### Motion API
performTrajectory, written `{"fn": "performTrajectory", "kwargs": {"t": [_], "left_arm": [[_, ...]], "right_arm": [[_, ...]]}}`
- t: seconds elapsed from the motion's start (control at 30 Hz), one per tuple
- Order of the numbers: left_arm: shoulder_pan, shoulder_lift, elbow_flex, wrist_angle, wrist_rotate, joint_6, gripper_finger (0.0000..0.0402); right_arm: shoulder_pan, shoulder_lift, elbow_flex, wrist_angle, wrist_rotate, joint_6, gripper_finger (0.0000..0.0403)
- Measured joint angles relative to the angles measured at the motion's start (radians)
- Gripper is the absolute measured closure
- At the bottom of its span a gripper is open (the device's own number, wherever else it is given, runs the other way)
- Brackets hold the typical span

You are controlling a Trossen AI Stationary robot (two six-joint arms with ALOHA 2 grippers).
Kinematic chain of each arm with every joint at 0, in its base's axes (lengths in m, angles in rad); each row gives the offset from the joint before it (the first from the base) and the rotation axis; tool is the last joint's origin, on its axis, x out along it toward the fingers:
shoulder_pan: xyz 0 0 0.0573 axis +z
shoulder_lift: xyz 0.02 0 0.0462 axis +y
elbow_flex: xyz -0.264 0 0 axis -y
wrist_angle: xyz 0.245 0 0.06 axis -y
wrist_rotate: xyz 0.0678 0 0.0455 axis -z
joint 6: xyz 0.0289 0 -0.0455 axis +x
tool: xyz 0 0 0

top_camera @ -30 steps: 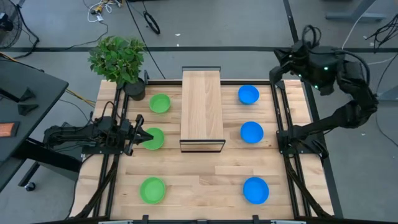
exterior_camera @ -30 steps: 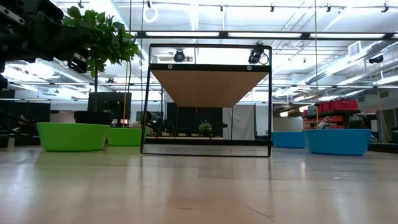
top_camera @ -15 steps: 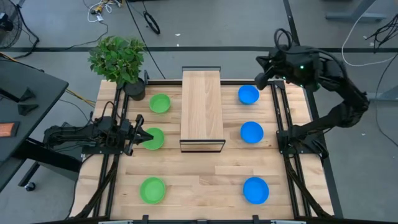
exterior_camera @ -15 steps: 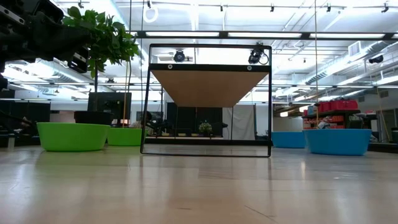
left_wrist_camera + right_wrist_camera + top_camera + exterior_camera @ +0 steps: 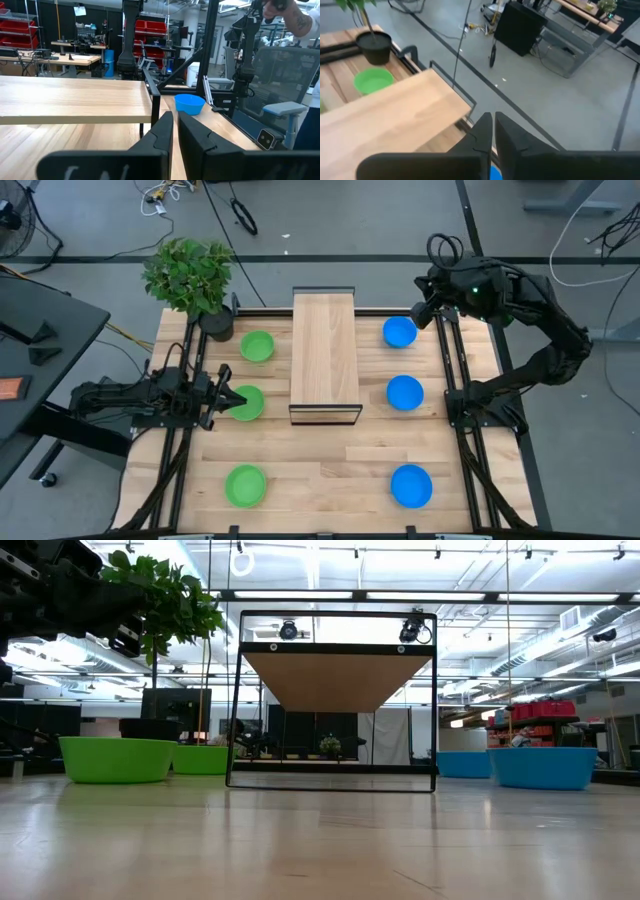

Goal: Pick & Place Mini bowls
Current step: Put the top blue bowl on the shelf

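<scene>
On the left side of the pale wooden worktop (image 5: 330,470) sit three bright green, shallow round plastic mini bowls, in a column: far (image 5: 257,346), middle (image 5: 246,402) and near (image 5: 245,485). The left tool (image 5: 222,402) hovers well above the edge of the middle one, its fingers clenched together on nothing. A leafy green plant in a dark pot (image 5: 190,278) stands at the far left corner. In the centre is a raised wooden shelf on a black metal frame (image 5: 324,355). To the right lie three bright blue bowls of the same kind: far (image 5: 399,332), middle (image 5: 404,392), near (image 5: 411,485). The right tool (image 5: 424,310) hovers by the far blue bowl, likewise pinched closed and empty. Such bowls look light, stiff and rather slippery; pinching the thin rim, one finger inside and one outside, seems the surest hold.
</scene>
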Motion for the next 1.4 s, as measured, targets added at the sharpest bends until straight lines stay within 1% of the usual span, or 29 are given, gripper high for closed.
{"fn": "performTrajectory", "kwargs": {"t": [0.17, 0.47, 0.6, 0.97, 1.07, 1.27, 1.4], "left_arm": [[0.0, 0.0, 0.0, 0.0, 0.0, 0.0, 0.0371], [0.0, 0.0, 0.0, 0.0, 0.0, 0.0, 0.0371], [0.0, 0.0, 0.0, 0.0, 0.0, 0.0, 0.0371], [0.0, 0.0, 0.0, 0.0, 0.0, 0.0, 0.0371], [0.0, 0.0, 0.0, 0.0, 0.0, 0.0, 0.0371], [0.0, 0.0, 0.0, 0.0, 0.0, 0.0, 0.0371], [0.0, 0.0, 0.0, 0.0, 0.0, 0.0, 0.0371]], "right_arm": [[-0.025, 0.0, 0.0, -0.044, 0.0, 0.002, 0.038], [-0.111, 0.0, 0.0, -0.093, -0.002, 0.002, 0.038], [-0.156, -0.001, -0.011, -0.092, -0.04, 0.002, 0.038], [-0.306, -0.004, -0.163, -0.108, -0.128, 0.002, 0.038], [-0.352, -0.004, -0.221, -0.103, -0.132, 0.004, 0.038], [-0.436, -0.004, -0.336, -0.093, -0.132, 0.074, 0.038], [-0.47, -0.004, -0.414, -0.083, -0.131, 0.15, 0.038]]}}
